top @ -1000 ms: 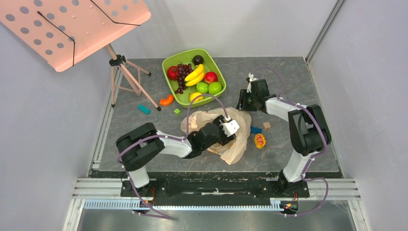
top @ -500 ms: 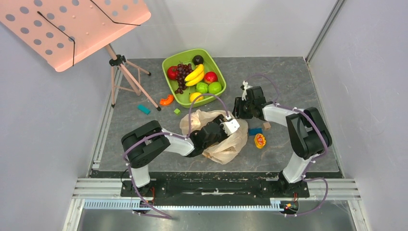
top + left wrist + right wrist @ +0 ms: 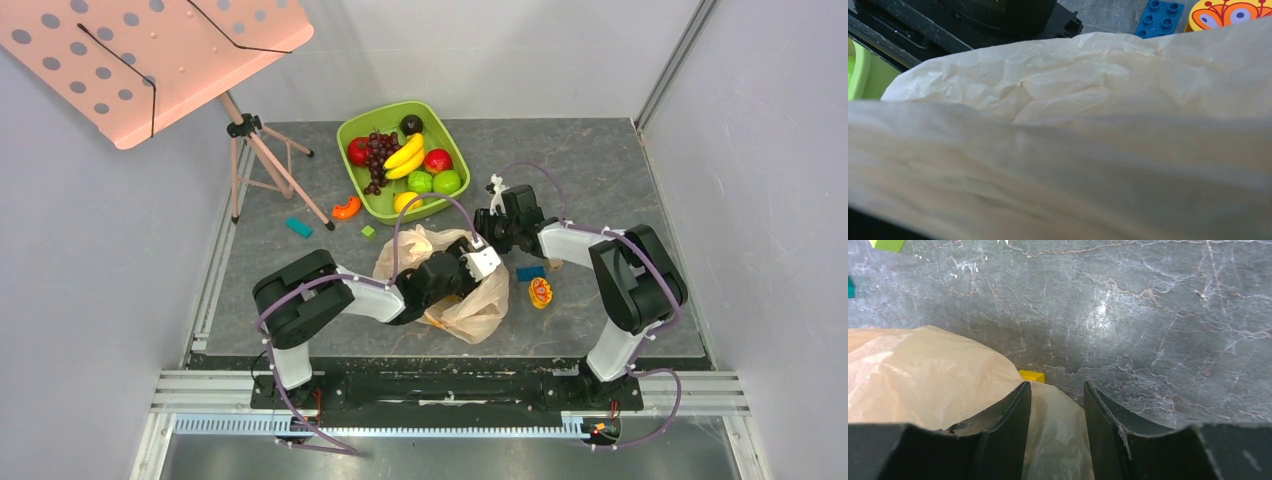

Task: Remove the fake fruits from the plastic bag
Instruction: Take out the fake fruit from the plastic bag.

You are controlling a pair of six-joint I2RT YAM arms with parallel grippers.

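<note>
Most of the job looked done. The grapes, the banana and the small yellow fruit all lay in the green tub at the far side of the table, well apart from the bag. The yellow fruit sat at the tub's near rim, the other two among red and green fruits further in.

The bag lay crumpled in the middle of the table, between the two arms. It looked slack and fairly flat from above. Its film was too cloudy to show whether anything remained inside, so no fruit could be counted as left, and none could be ruled out.

The left gripper was over the bag. Its wrist view showed mostly wrinkled film, with a blue block beyond. Its fingers were hidden, so it could not be told how far apart they stood or whether they held anything.

The right gripper was low at the bag's far edge, jaws partly apart. A loose fold of bag lay in the gap, not pinched, and a yellow block sat just ahead of the tips.

What was probably left was a check of the bag, perhaps by lifting or spreading it.
</note>
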